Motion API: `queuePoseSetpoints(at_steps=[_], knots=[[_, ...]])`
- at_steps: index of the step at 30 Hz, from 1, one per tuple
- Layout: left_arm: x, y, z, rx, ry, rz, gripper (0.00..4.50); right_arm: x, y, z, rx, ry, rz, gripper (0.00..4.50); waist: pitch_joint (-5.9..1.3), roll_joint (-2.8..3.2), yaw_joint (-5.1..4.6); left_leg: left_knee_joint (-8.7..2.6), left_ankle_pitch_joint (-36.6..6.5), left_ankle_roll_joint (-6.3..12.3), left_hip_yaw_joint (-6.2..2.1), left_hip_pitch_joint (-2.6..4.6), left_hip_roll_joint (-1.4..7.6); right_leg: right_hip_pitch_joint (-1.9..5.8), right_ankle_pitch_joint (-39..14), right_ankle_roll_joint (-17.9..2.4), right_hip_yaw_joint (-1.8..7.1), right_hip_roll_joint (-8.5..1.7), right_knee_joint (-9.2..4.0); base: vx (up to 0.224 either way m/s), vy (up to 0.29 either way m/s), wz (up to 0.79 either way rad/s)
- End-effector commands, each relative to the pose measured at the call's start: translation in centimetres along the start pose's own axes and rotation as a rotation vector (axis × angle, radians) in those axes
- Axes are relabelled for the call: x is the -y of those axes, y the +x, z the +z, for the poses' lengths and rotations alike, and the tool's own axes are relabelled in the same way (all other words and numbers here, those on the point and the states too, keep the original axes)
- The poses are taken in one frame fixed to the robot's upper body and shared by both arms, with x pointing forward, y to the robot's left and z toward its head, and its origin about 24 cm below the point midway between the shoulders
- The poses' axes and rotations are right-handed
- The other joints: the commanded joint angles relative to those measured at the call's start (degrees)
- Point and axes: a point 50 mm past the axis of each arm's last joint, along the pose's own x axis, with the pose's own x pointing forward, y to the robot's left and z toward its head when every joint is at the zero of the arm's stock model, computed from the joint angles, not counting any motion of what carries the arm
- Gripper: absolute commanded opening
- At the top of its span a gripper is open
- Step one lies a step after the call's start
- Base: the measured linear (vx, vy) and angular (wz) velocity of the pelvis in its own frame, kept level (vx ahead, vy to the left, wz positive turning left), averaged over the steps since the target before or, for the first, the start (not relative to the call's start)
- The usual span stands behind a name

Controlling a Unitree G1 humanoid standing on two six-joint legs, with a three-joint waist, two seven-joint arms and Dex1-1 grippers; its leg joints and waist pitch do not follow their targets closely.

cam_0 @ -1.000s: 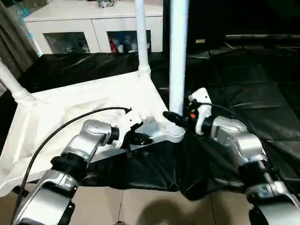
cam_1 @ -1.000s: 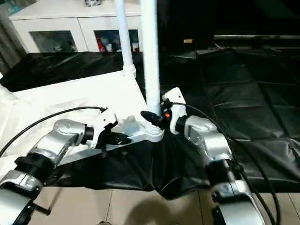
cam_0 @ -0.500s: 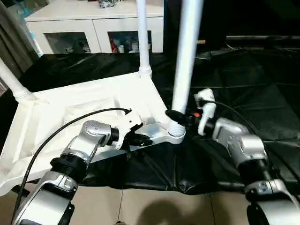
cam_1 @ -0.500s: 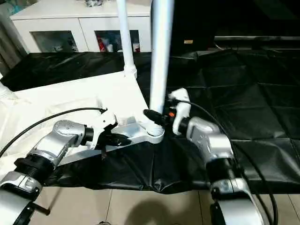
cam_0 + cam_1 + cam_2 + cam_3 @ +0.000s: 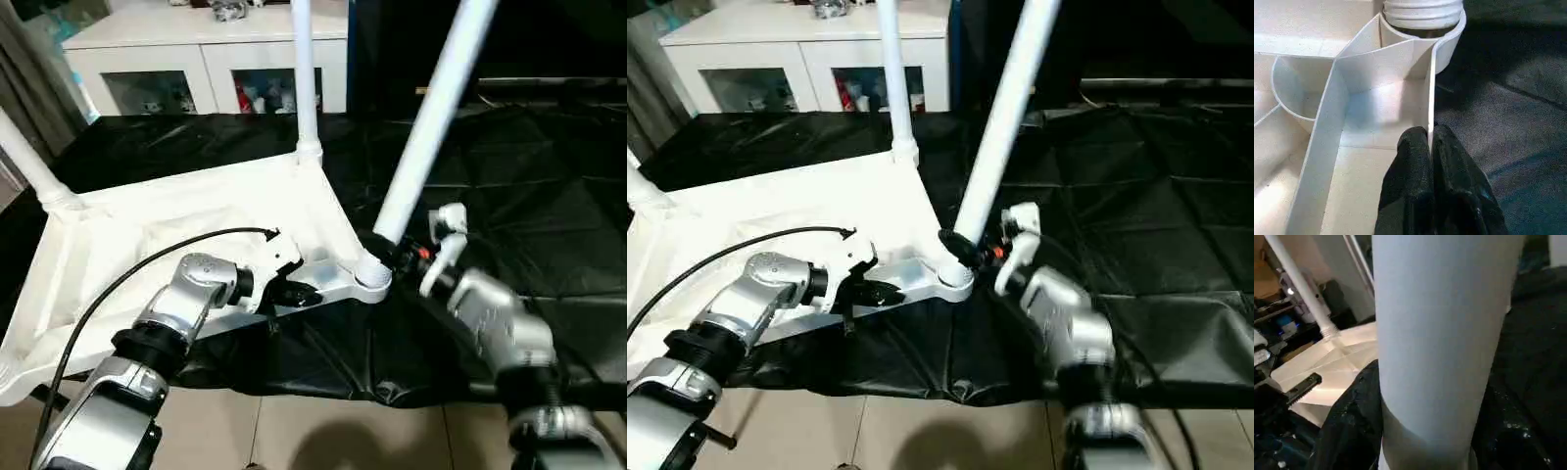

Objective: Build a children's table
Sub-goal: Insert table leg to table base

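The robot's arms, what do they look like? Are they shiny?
Yes. Both forearms are shiny silver metal, rounded, with black rings at the joints. Each ends in a white wrist block and a pincer of two black fingers: left pincer, right pincer. A thin black cable loops over the left arm, and an orange-red spot shows by the right wrist.

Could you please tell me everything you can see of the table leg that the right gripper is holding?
The leg is a long, smooth white tube that looks like plastic. Its lower end sits at the round corner socket of the upturned white table top, at the corner nearest the robot. It leans away from the top, towards the robot's right, unlike the upright leg behind it. The right gripper is closed around it just above the socket.
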Motion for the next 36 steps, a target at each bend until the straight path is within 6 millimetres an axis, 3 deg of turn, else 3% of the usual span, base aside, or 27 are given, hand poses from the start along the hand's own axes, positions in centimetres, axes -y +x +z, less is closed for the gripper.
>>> queuePoseSetpoints(at_steps=[1,5,11,12,14,15,16,17,18,19,20,22,24,25,27,32,36], knots=[[-1.0,-0.9,0.7,0.016,0.009,0.063,0.00,0.8,-1.5,-2.8,-0.117,0.024,-0.091,1.91,-3.66,-0.07,0.06,-4.32,-17.2,2.12,-0.62,0.78,1.26,3.00,-20.3,-10.6,1.86,-3.50,-5.26,0.000,0.000,0.00],[-1.0,-0.8,0.7,0.020,0.008,0.067,0.00,0.6,-1.8,-3.0,-0.091,-0.009,-0.099,1.90,-3.42,-0.03,-0.19,-4.52,-19.6,1.73,-0.71,0.96,1.23,2.68,-23.7,-9.7,1.85,-3.49,-5.73,0.000,0.000,0.00],[-1.0,-0.8,0.7,0.019,0.013,0.065,0.00,-0.1,-1.4,-2.9,-0.169,-0.135,-0.038,1.90,-3.38,-0.08,-0.18,-4.67,-18.9,1.87,-0.74,0.82,1.30,2.73,-22.6,-9.8,2.00,-3.51,-5.62,0.000,0.000,0.00],[-0.9,-0.8,0.7,0.015,0.018,0.063,0.00,-0.3,-1.2,-2.7,-0.191,-0.168,-0.012,1.90,-3.34,-0.74,-0.13,-4.62,-18.4,2.19,-0.72,0.76,1.25,2.78,-23.0,-9.7,2.03,-3.57,-5.52,0.000,0.000,0.00],[-0.8,-0.7,0.5,0.010,0.022,0.062,0.00,-0.5,-0.9,-2.4,-0.214,-0.202,0.018,1.90,-3.21,-0.60,-0.18,-4.64,-18.2,2.32,-0.67,0.69,1.24,2.70,-24.3,-9.1,2.02,-3.51,-5.75,0.000,0.000,0.00],[-0.8,-0.7,0.4,0.006,0.024,0.062,0.00,-0.6,-0.6,-2.1,-0.229,-0.222,0.042,1.90,-3.13,-0.95,-0.18,-4.67,-18.1,2.33,-0.70,0.68,1.24,2.66,-25.3,-8.8,2.03,-3.55,-5.67,0.000,0.000,0.00],[-0.7,-0.7,0.3,0.005,0.025,0.061,0.00,-0.6,-0.5,-2.0,-0.235,-0.231,0.053,1.90,-3.07,-0.83,-0.30,-4.67,-18.4,2.33,-0.66,0.77,1.28,2.52,-26.3,-8.5,2.07,-3.59,-5.90,0.000,0.000,0.00],[-0.6,-0.7,0.2,-0.001,0.029,0.060,0.00,-0.6,-0.1,-1.7,-0.260,-0.253,0.082,1.90,-3.00,-2.25,-0.45,-4.70,-18.3,2.56,-0.51,0.71,1.27,2.53,-26.8,-8.2,2.08,-3.49,-6.15,0.000,0.000,0.00],[-0.5,-0.7,0.1,-0.002,0.030,0.058,0.00,-0.7,0.0,-1.6,-0.276,-0.261,0.100,1.90,-2.95,-1.40,-0.27,-4.67,-18.4,2.41,-0.66,0.88,1.31,2.36,-28.7,-7.8,2.11,-3.72,-6.08,0.000,0.000,0.00],[-0.5,-0.7,0.1,-0.002,0.030,0.058,0.00,-0.7,0.0,-1.6,-0.279,-0.263,0.103,1.90,-2.92,-1.38,-0.34,-4.70,-18.6,2.42,-0.68,0.87,1.34,2.34,-28.8,-7.7,2.11,-3.68,-6.13,0.000,0.000,0.00],[-0.4,-0.7,0.1,-0.004,0.032,0.053,0.00,-0.6,0.2,-1.4,-0.305,-0.282,0.127,1.90,-2.89,-2.31,-0.36,-4.73,-18.4,2.53,-0.65,0.79,1.36,2.35,-29.1,-7.5,2.14,-3.71,-6.19,0.000,0.000,0.00],[-0.4,-0.7,0.0,-0.006,0.034,0.049,0.00,-0.6,0.3,-1.3,-0.323,-0.291,0.144,1.90,-2.92,-1.84,-0.34,-4.86,-18.6,2.36,-0.74,0.84,1.49,2.26,-28.9,-7.4,2.16,-3.72,-6.14,0.000,0.000,0.00],[-0.3,-0.7,0.0,-0.010,0.039,0.039,0.00,-0.5,0.4,-1.3,-0.352,-0.296,0.174,1.90,-2.91,-2.05,-0.49,-4.95,-19.2,2.19,-0.73,0.86,1.53,2.25,-27.7,-7.8,2.16,-3.63,-6.10,0.000,0.000,0.00],[-0.2,-0.8,0.0,-0.014,0.044,0.029,0.00,-0.5,0.5,-1.3,-0.377,-0.292,0.203,1.90,-3.01,-2.78,-0.57,-4.94,-18.9,2.41,-0.66,0.75,1.51,2.42,-26.5,-8.3,2.17,-3.63,-5.94,0.000,0.000,0.00],[-0.1,-0.9,0.0,-0.024,0.056,0.010,0.00,-0.4,0.4,-1.5,-0.405,-0.281,0.237,1.90,-3.03,-2.57,-0.51,-4.88,-18.6,2.47,-0.66,0.80,1.60,2.32,-25.9,-8.9,2.26,-3.79,-5.79,0.000,0.000,0.00],[0.2,-1.2,0.0,-0.047,0.094,-0.039,0.00,-0.1,0.4,-1.9,-0.454,-0.264,0.288,1.90,-2.80,-2.83,-0.61,-5.06,-17.7,2.47,-0.54,0.63,1.70,2.51,-21.3,-10.6,2.37,-3.62,-5.45,0.000,0.000,0.00],[0.4,-1.5,0.3,-0.074,0.138,-0.082,0.00,0.0,0.4,-2.1,-0.487,-0.263,0.331,1.90,-2.40,-2.98,-0.60,-5.30,-18.7,2.35,-0.50,0.78,1.74,2.48,-22.0,-10.9,2.44,-3.66,-5.56,0.000,0.000,0.00]])
